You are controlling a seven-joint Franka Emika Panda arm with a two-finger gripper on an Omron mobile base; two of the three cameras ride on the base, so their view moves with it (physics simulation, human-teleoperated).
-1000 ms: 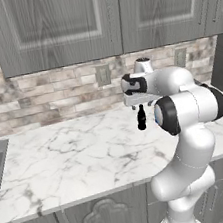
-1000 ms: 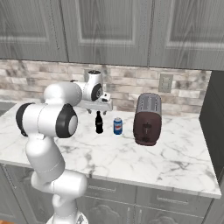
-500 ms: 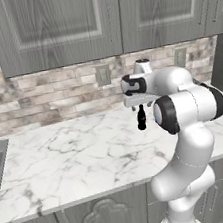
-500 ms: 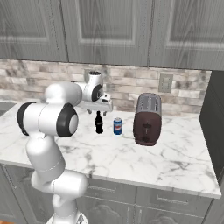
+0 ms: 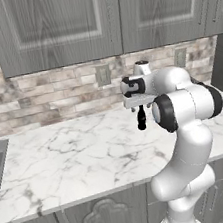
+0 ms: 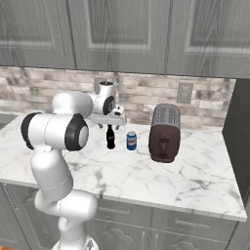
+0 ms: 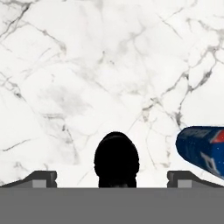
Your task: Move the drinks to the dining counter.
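Hand view, my gripper (image 7: 112, 178) open wide above black bottle (image 7: 116, 159), no label legible, blue can (image 7: 202, 150) beside, white mark unreadable.

Bright even rendered light, soft shadows.
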